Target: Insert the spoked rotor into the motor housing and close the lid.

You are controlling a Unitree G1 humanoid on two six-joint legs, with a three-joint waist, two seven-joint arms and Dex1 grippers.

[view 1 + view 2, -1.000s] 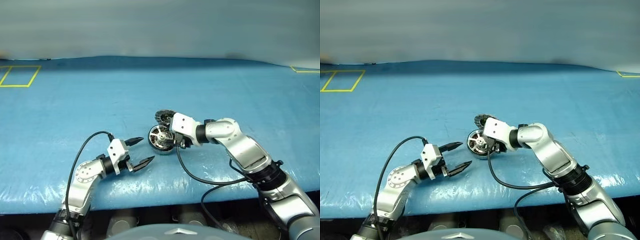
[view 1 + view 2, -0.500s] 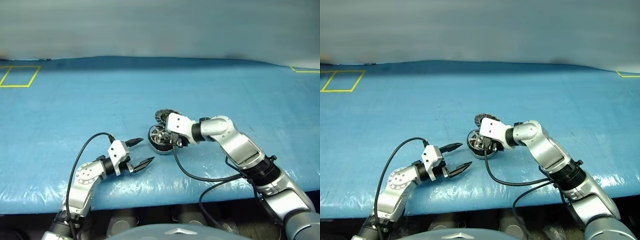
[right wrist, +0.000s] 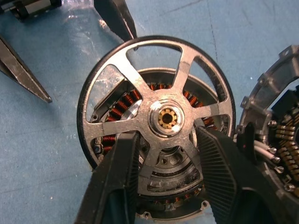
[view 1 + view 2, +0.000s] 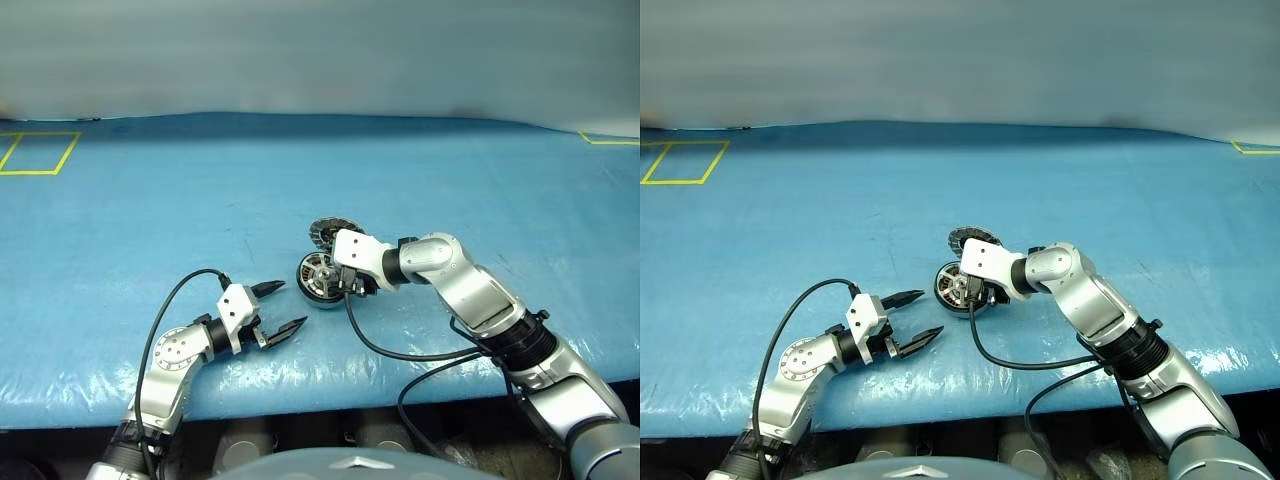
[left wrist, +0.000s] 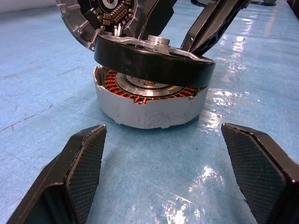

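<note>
Seating rotor, tilted over housing, right end effector clamped on spokes; left end effector spread. Next: level, press down.

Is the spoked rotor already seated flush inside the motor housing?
No. In the left wrist view the spoked rotor sits tilted above the motor housing, whose copper windings show beneath it.

Robotics test lab or workshop: a worktop under blue plastic sheeting, yellow taped squares at 10 o'clock and 2 o'clock, and a plain grey wall at 12 o'clock.
</note>
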